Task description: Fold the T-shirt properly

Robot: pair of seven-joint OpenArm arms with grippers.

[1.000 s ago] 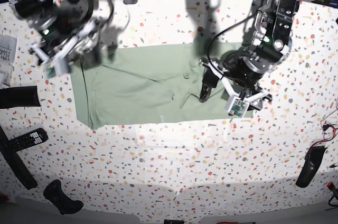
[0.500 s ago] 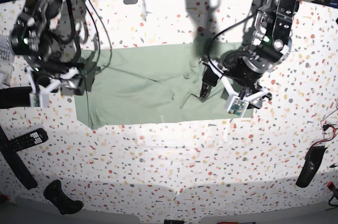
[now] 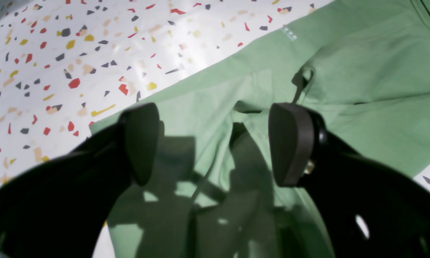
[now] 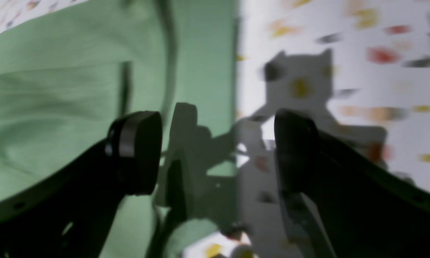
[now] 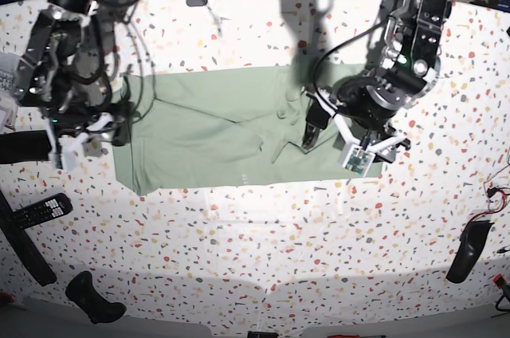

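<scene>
You cannot see the whole T-shirt (image 5: pixel 215 135) in any one view: in the base view the left arm and its gripper (image 5: pixel 315 127) cover the shirt's right end, and the right arm hides part of its left edge. Both wrist views show only a patch of green cloth cut off by the frame. The right wrist view is blurred, so the speckles and the shirt's edge there smear and fine detail is lost; dark shadows of the fingers fall across cloth and table. The items at the edges of the base view are partly cropped, and the pale thing at the far left edge is too small to read.

You have one T-shirt, lying flat but creased on the speckled table (image 5: pixel 263 234), spread left to right across the middle, with one small white mark (image 3: pixel 289 33) near its lower hem. There are two grippers. The left gripper (image 3: pixel 215 143) hangs over the cloth with its jaws spread wide and nothing between them. The right gripper (image 4: pixel 218 150) is also spread wide and empty, straddling the shirt's edge, one finger over green, the other over bare table. One remote control (image 5: pixel 44 210) lies at the left, near the front, and one dark mouse-like object (image 5: pixel 468 250) lies at the right
</scene>
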